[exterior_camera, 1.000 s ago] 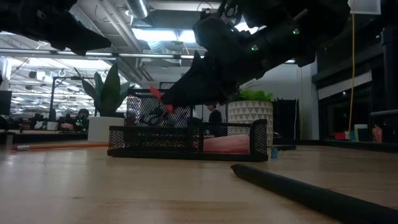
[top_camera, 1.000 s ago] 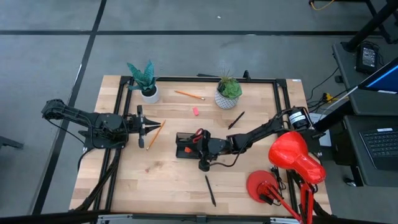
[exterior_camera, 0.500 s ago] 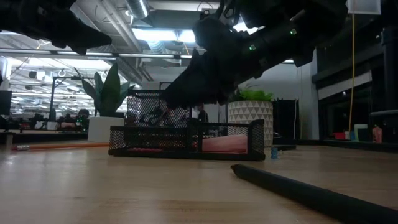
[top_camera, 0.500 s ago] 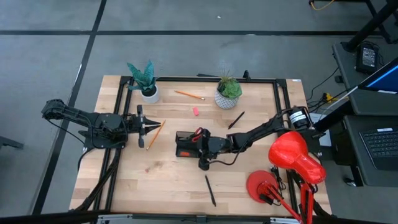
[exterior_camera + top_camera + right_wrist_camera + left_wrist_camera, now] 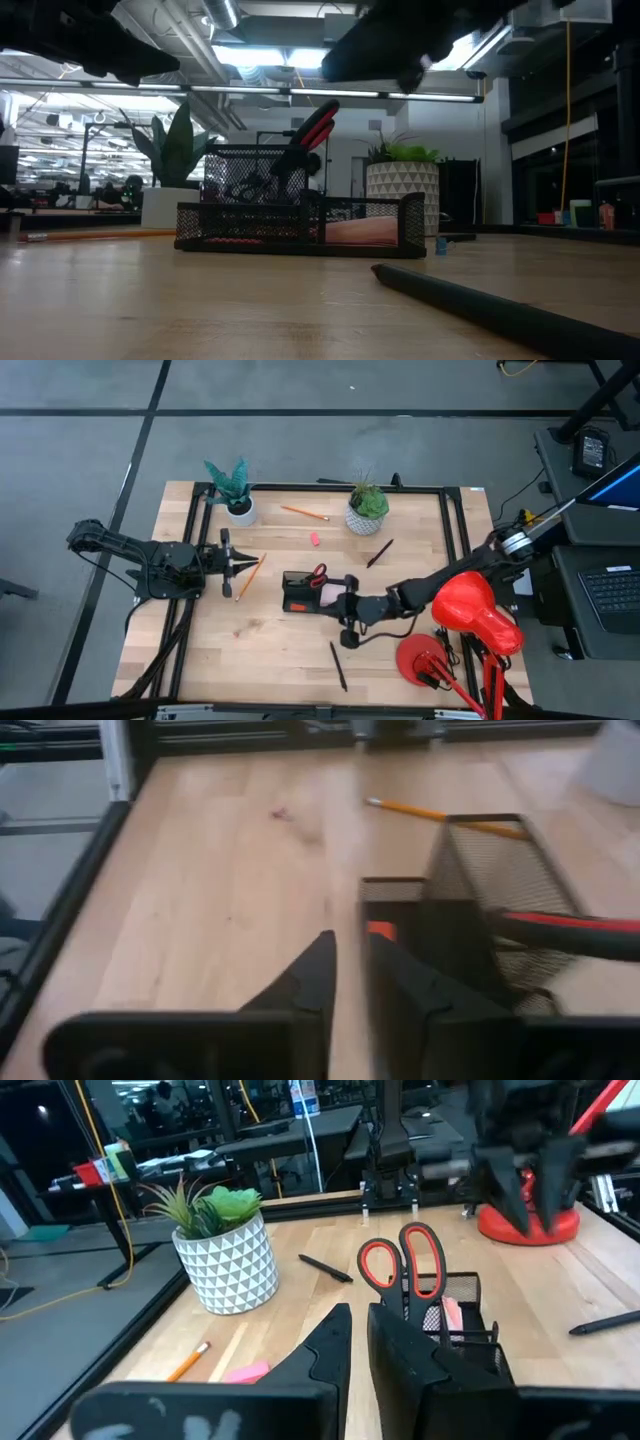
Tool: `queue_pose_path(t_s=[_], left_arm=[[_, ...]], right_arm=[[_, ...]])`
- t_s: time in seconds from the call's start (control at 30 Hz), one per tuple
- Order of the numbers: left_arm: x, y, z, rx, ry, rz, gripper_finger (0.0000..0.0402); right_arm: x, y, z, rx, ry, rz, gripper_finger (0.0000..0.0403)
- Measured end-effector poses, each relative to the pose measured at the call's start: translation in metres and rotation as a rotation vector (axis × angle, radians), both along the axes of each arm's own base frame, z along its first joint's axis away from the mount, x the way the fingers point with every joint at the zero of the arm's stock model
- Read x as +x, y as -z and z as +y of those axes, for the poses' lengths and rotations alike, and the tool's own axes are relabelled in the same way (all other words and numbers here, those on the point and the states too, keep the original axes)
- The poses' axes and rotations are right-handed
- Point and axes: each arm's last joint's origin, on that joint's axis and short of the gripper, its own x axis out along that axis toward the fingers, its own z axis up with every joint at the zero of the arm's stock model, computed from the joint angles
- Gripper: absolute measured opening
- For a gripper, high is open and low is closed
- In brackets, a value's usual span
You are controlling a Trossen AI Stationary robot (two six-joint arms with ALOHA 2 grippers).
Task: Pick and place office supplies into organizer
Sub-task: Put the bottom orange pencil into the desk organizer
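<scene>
Above the right end of the organizer point(image 5: 305, 593), the right gripper point(image 5: 347, 607) has pulled back with its fingers nearly together and empty; a second ago it was over the tray, and now the scissors point(image 5: 317, 574) stand in the tall mesh cup, red handles up, so that item looks placed. Near it lies a pen point(image 5: 339, 665), another pen point(image 5: 379, 553) sits farther off by a plant point(image 5: 367, 507); bare wood all round gives room, while the left gripper point(image 5: 240, 563), closed and empty, waits beside a pencil point(image 5: 249, 576).
</scene>
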Motion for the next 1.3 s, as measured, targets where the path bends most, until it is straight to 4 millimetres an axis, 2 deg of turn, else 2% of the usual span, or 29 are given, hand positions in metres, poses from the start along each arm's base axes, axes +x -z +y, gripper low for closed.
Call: queue_pose_path(t_s=[0.17,0.37,0.47,0.63,0.93,1.13,1.3], left_arm=[[0.002,0.003,-0.004,0.031,0.127,0.035,0.0021],[0.010,0.011,-0.005,0.022,0.099,0.109,0.0002],[0.015,0.012,-0.006,0.003,0.073,0.150,0.0002],[0.023,0.000,-0.007,-0.006,0.040,0.210,0.0002],[0.029,-0.020,-0.005,-0.129,-0.181,0.337,0.0003],[0.038,-0.014,-0.004,-0.137,-0.228,0.383,0.0002],[0.044,-0.001,0.002,-0.182,-0.293,0.469,0.0001]], right_arm=[[-0.016,-0.020,-0.007,-0.003,0.018,0.039,0.0009],[-0.038,-0.032,-0.028,-0.064,0.045,0.090,0.0005],[-0.051,-0.024,-0.042,-0.070,0.070,0.078,0.0004],[-0.075,-0.005,-0.059,-0.060,0.093,-0.017,0.0002],[-0.109,0.029,-0.080,-0.100,0.099,-0.168,0.0002],[-0.116,0.041,-0.096,-0.148,0.136,-0.180,0.0003],[-0.126,0.054,-0.106,-0.110,0.176,-0.207,0.0002]])
